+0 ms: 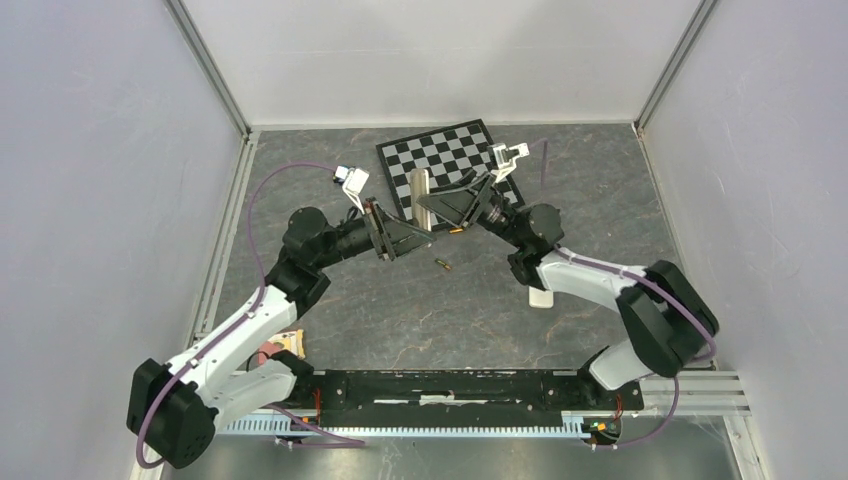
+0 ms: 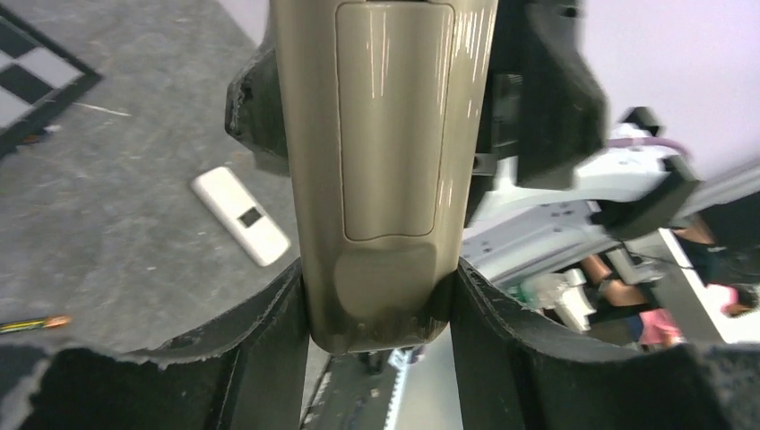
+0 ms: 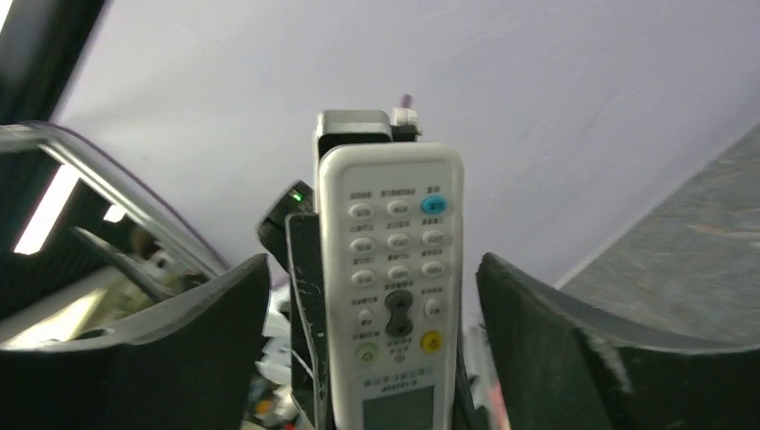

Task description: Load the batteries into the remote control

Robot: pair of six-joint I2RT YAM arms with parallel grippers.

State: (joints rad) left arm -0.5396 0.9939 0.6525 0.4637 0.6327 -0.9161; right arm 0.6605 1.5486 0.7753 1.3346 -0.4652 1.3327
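The remote control (image 2: 385,161) is held in the air over the middle of the table (image 1: 400,320), above the near edge of the checkerboard mat (image 1: 450,150). The left gripper (image 2: 376,313) is clamped on one end, its fingers pressing both sides of the tan back. The right gripper (image 3: 372,269) brackets the button face with its jaws spread, leaving a gap on either side. One battery (image 1: 441,264) lies on the table just nearer. A white slab (image 1: 541,298) lies toward the right edge.
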